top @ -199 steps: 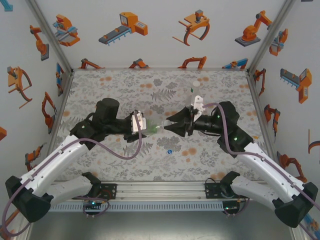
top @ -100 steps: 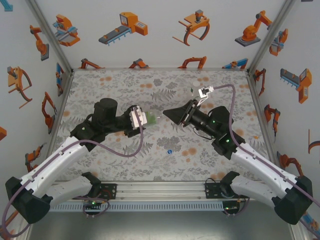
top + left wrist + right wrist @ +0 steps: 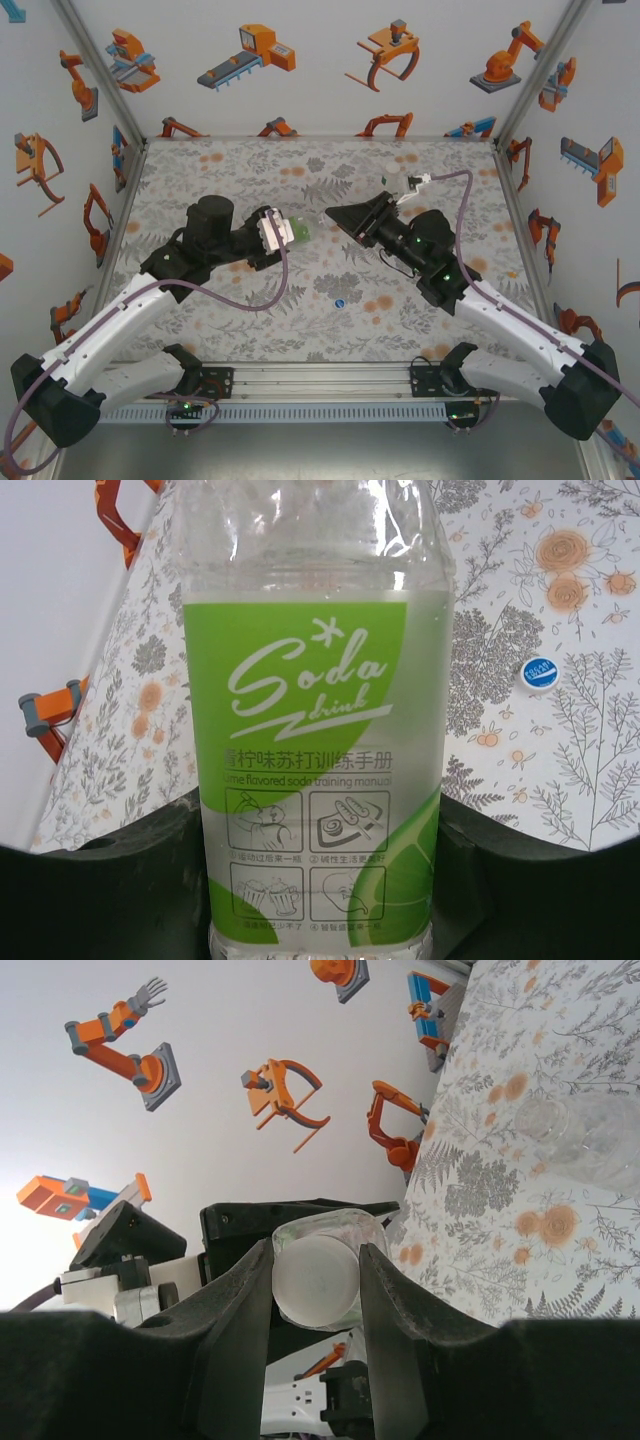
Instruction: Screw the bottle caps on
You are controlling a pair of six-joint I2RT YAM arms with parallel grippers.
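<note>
My left gripper (image 3: pixel 288 233) is shut on a clear bottle (image 3: pixel 315 710) with a green "Soda drink" label, its black fingers (image 3: pixel 130 880) pressing both sides of the lower body. The bottle's (image 3: pixel 298 231) neck points right toward my right gripper (image 3: pixel 333 214). In the right wrist view my right gripper (image 3: pixel 317 1282) is shut on a white cap (image 3: pixel 316 1278), which sits right in front of the held bottle's top; whether it is seated on the neck I cannot tell. A blue cap (image 3: pixel 341 302) lies loose on the table, also in the left wrist view (image 3: pixel 537 673).
A colourless bottle (image 3: pixel 588 1135) without a cap rests on the floral tabletop (image 3: pixel 230 170) beyond my right gripper. White walls with orange robot stickers close in the back and both sides. Both arms meet over the table's middle.
My right arm has swung back and rolled its wrist, its tip now higher in the top view. My left gripper with the bottle has shifted slightly toward the back wall.
</note>
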